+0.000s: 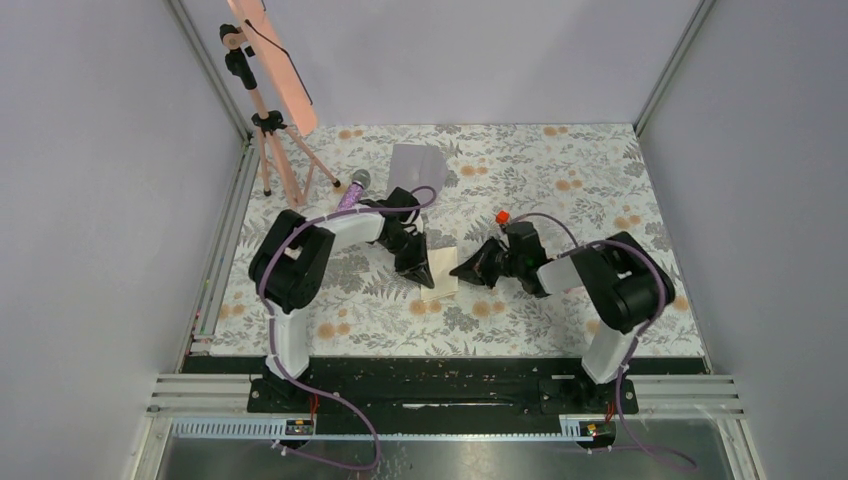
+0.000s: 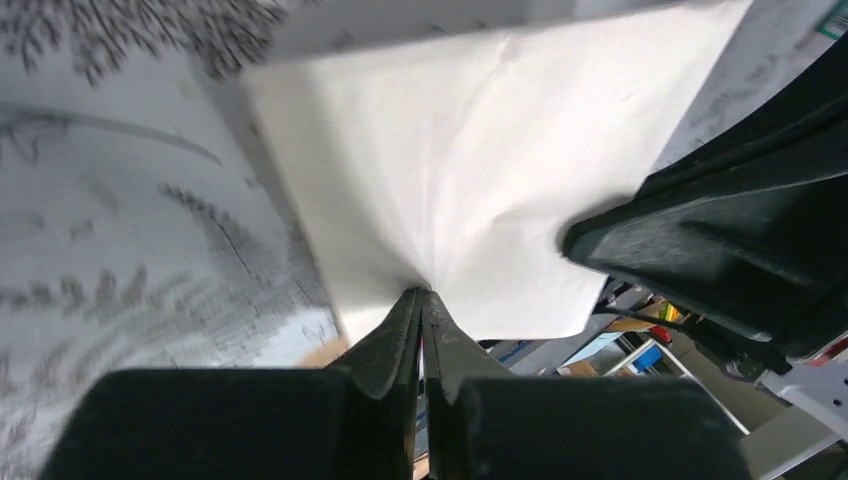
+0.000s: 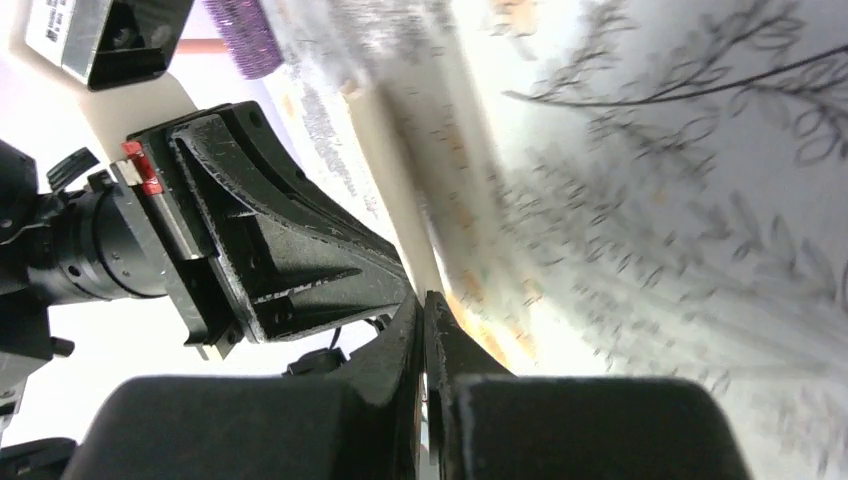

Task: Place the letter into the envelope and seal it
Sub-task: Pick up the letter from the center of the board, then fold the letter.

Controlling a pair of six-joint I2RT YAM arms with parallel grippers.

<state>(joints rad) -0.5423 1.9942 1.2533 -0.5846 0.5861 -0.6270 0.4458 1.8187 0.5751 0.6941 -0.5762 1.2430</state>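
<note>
Letter (image 2: pixel 480 180) handling is the step in hand: the cream sheet is held up just over the middle of the worktop (image 1: pixel 570 215), caught between both arms. The left claw (image 2: pixel 424 300) is pinched tight on the sheet's near edge, creasing the paper slightly. The right claw (image 3: pixel 425 300) is also closed, and appears to nip the letter's opposite edge, seen edge-on and blurred. The envelope (image 1: pixel 418 165) lies flat well apart, toward the far side, not yet filled. Next, I judge, the sheet must be carried to the envelope and its leading edge lined up with the opening, which likely needs one claw freed to hold the envelope.
</note>
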